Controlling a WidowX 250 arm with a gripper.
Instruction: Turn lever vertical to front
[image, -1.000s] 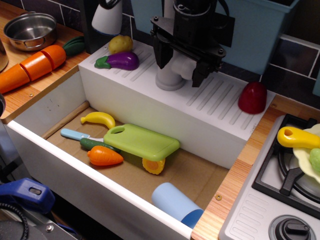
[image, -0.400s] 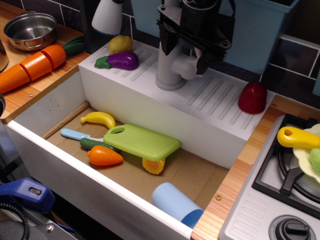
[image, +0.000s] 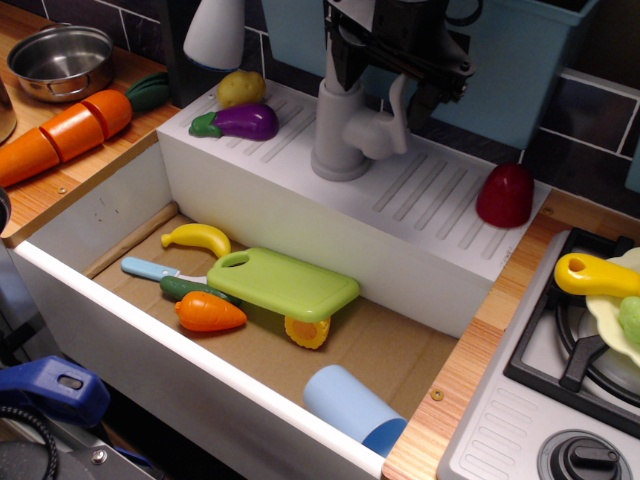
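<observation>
Observation.image: lever (image: 400, 100) stands upright on hub right of tap column (image: 336, 130), far bench edge. Pincer (image: 400, 62) above it, jaws apart, gripping nothing. We drop lower, pull frontward.

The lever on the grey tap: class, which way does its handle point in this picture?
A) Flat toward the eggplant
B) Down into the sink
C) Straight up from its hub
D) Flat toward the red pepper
C. The lever rises upright from its rounded hub on the tap, with the gripper just above its tip; whether the jaws touch it cannot be told.
</observation>
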